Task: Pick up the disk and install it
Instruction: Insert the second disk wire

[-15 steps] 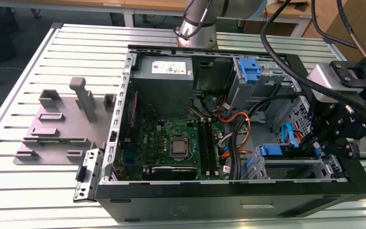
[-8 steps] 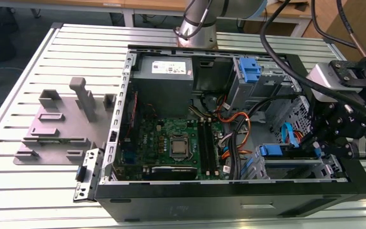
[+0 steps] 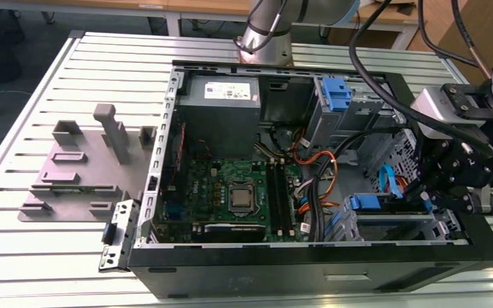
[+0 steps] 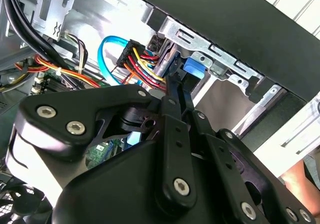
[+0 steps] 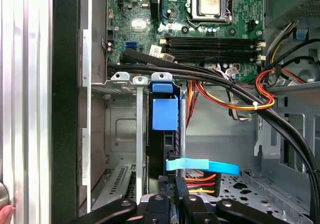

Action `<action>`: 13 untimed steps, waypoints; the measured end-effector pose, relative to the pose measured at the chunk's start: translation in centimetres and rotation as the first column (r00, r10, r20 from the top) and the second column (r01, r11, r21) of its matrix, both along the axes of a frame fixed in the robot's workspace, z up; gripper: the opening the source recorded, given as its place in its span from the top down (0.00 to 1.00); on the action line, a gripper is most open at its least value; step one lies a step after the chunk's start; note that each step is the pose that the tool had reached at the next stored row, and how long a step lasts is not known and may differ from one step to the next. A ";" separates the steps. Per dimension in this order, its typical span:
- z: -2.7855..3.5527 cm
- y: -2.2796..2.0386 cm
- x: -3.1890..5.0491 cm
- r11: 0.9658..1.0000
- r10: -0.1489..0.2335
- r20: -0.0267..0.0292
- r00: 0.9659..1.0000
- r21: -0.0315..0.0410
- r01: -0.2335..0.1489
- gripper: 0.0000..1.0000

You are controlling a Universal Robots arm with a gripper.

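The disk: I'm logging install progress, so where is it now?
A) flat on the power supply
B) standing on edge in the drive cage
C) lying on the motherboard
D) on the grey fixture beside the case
B: in the first wrist view the blue-framed disk stands edge-on inside the drive cage, with the gripper right at its near end.

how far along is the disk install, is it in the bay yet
Done: the flat silver disk in its blue plastic carrier is off the table and stands on edge inside the grey metal drive cage of the computer case. In hand: the black gripper is shut on the disk's outer edge. Left: it is not yet released, and I cannot tell whether it is fully seated.
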State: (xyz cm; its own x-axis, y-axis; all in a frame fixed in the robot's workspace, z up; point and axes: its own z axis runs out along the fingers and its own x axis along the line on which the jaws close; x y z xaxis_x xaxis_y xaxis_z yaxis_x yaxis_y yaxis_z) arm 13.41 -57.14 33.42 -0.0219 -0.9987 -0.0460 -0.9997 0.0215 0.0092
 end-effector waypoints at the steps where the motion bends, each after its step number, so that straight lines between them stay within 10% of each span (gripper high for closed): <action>1: -0.03 0.00 0.00 1.000 0.000 0.000 1.000 0.000 0.000 0.84; 13: -0.22 0.00 0.00 1.000 0.000 0.000 1.000 0.000 0.000 0.84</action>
State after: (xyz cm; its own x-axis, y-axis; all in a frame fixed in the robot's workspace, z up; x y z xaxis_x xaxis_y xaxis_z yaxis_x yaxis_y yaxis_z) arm 13.41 -57.14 33.20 -0.0219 -0.9987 -0.0459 -0.9997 0.0215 0.0092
